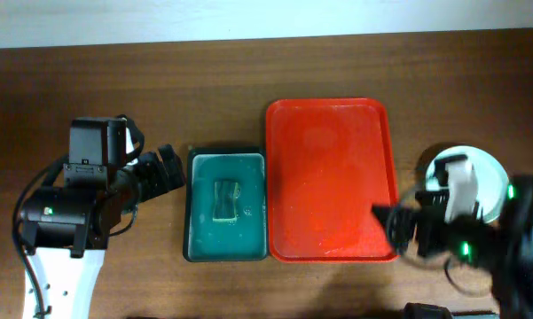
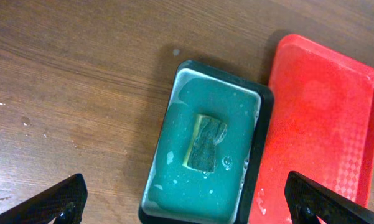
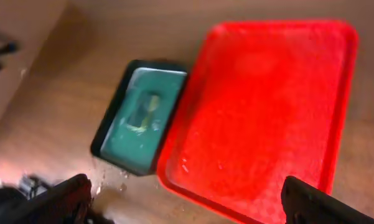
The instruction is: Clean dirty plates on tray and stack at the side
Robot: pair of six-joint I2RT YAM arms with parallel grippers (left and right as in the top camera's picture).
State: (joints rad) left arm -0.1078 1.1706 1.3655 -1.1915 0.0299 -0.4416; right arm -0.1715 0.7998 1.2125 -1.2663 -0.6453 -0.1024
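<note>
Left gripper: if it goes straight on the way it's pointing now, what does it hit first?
Most likely the near rim of the dark teal basin, just ahead of the open left gripper. The sponge lies further in. Depth is unclear.

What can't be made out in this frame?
Overhead: the blurred right arm covers part of the plates; their count and any smears are unreadable.
Wrist views: the plates are out of frame; the bottom edge cuts off the left gripper and right gripper.
Left wrist: the sponge sits in teal water in the basin; its surface is unclear.
</note>
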